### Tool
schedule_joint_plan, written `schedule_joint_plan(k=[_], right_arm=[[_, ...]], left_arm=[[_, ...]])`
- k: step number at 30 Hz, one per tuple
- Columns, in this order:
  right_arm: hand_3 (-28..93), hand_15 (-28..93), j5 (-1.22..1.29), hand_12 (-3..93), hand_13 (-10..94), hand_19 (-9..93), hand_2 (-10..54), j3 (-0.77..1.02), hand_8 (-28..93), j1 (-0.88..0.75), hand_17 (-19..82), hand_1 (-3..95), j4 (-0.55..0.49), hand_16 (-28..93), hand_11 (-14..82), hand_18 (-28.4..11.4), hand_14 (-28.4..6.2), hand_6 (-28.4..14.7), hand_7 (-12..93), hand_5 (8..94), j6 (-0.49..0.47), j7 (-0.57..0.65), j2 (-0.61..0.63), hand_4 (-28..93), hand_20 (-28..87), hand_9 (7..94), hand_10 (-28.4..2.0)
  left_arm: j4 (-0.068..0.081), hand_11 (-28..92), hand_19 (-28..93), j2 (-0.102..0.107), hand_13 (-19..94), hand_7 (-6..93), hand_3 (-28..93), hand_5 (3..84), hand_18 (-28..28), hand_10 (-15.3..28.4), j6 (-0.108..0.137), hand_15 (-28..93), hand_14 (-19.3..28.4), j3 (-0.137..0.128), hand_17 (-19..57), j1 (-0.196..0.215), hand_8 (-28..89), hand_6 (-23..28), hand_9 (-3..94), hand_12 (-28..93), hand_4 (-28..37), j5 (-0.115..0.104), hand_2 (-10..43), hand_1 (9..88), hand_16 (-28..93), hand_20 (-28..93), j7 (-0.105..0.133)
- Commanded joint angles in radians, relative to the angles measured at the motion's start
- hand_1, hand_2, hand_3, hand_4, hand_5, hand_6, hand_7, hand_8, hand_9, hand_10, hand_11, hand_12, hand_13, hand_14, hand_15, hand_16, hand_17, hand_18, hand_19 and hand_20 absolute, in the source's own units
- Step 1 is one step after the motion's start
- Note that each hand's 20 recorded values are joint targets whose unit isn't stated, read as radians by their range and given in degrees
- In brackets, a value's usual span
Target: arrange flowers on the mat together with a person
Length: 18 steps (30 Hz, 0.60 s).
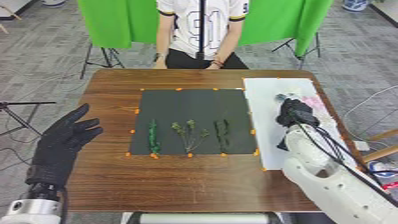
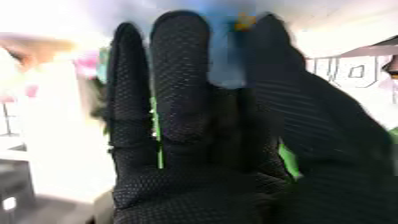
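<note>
1. The right hand [image 1: 296,114], right of centre in the head view, has its fingers nearly straight around a blue flower [image 2: 224,55]; I can't tell if it grips it.
2. Beneath lies the white sheet [image 1: 269,117], with pink blossoms [image 1: 313,102] toward its upper right, seemingly to be placed.
3. On the dark mat [image 1: 191,106] at centre, three green sprigs [image 1: 189,136] stand side by side: the greenery looks done, the blossoms left to do.
4. Far left, the left hand [image 1: 64,137] is open and empty.
</note>
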Motion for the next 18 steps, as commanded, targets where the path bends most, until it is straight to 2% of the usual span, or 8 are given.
schedule_joint_plan(k=[1, 4, 9, 11, 13, 14, 16, 18], right_arm=[[64, 51, -0.060, 36.7, 81, 80, -9.5, -0.054, 0, -0.007, 44, 63.7, 0.027, 27, 13.5, -13.0, 0.0, 2.2, 38, 72.2, 0.098, 0.033, 0.012, -28, -6, 85.9, -4.8], [64, 51, -0.091, 36.4, 82, 82, -9.5, -0.040, 0, -0.026, 44, 64.6, 0.006, 27, 13.4, -11.8, 0.3, 2.3, 38, 73.8, 0.136, 0.042, 0.013, -28, -2, 87.0, -4.7], [65, 52, -0.146, 36.3, 84, 82, -9.5, -0.016, -1, -0.042, 45, 64.4, -0.087, 27, 13.5, -12.5, -0.1, 2.3, 37, 75.4, 0.196, 0.030, 0.015, -28, -1, 88.4, -4.7], [65, 53, -0.160, 36.3, 84, 82, -9.5, -0.029, -1, -0.019, 45, 64.2, -0.131, 27, 13.4, -12.8, -0.1, 2.4, 37, 75.5, 0.220, -0.005, 0.013, -28, 0, 88.5, -4.6], [66, 53, -0.153, 36.3, 84, 82, -9.5, -0.057, 0, 0.015, 45, 64.0, -0.175, 27, 13.4, -13.2, -0.3, 2.4, 37, 75.6, 0.237, -0.035, 0.007, -28, 0, 88.7, -4.6], [66, 54, -0.139, 36.4, 84, 82, -9.5, -0.072, 0, 0.036, 44, 63.9, -0.196, 27, 13.4, -13.6, -0.5, 2.6, 37, 75.6, 0.242, -0.049, 0.000, -28, 0, 88.8, -4.6], [66, 55, -0.119, 36.7, 84, 82, -9.5, -0.120, 0, 0.090, 43, 63.6, -0.215, 26, 13.4, -13.9, -0.9, 2.7, 37, 75.5, 0.258, -0.079, -0.023, -28, 0, 88.8, -4.6], [66, 56, -0.059, 37.0, 83, 83, -9.5, -0.170, 0, 0.153, 42, 63.4, -0.223, 26, 13.6, -13.8, -1.1, 2.7, 37, 75.4, 0.257, -0.124, -0.059, -28, 0, 88.8, -4.6]], left_arm=[[0.005, 35, 56, -0.010, 23, 15.9, 79, 34.6, 24.5, 20.2, 0.005, 63, 26.4, 0.005, -7.6, -0.002, -11, 8.3, 33.1, 10, -28.3, 0.003, 6.5, 20.1, -12, 15, -0.013], [-0.002, 35, 56, -0.009, 23, 15.8, 79, 34.6, 24.5, 20.2, 0.004, 63, 26.4, -0.004, -7.7, 0.008, -11, 8.2, 33.1, 10, -28.3, 0.003, 6.5, 20.1, -12, 15, -0.005], [-0.020, 35, 56, -0.023, 23, 15.9, 79, 34.5, 24.5, 20.1, -0.005, 63, 26.3, -0.031, -7.7, 0.006, -11, 8.2, 33.1, 10, -28.3, 0.021, 6.5, 20.1, -12, 15, -0.034], [-0.029, 35, 56, -0.028, 23, 15.9, 79, 34.5, 24.5, 20.2, -0.011, 63, 26.4, -0.043, -7.7, 0.007, -11, 8.2, 33.1, 10, -28.3, 0.030, 6.5, 20.1, -12, 15, -0.037], [-0.039, 35, 56, -0.026, 23, 16.0, 79, 34.5, 24.5, 20.1, -0.014, 63, 26.4, -0.045, -7.7, -0.009, -11, 8.2, 32.9, 10, -28.3, 0.034, 6.4, 20.1, -12, 15, -0.050], [-0.041, 35, 56, -0.022, 23, 16.0, 79, 34.5, 24.6, 20.1, -0.024, 63, 26.4, -0.047, -7.7, -0.020, -11, 8.2, 33.0, 10, -28.3, 0.038, 6.4, 20.1, -12, 15, -0.051], [-0.053, 35, 56, -0.016, 23, 15.9, 79, 34.5, 24.6, 20.2, -0.051, 63, 26.4, -0.055, -7.7, -0.029, -11, 8.2, 33.0, 10, -28.3, 0.021, 6.4, 20.1, -12, 15, -0.039], [-0.061, 35, 57, -0.011, 23, 15.9, 79, 34.5, 24.6, 20.2, -0.059, 63, 26.4, -0.062, -7.6, -0.036, -11, 8.2, 33.0, 10, -28.3, 0.004, 6.4, 20.0, -12, 15, -0.024]])
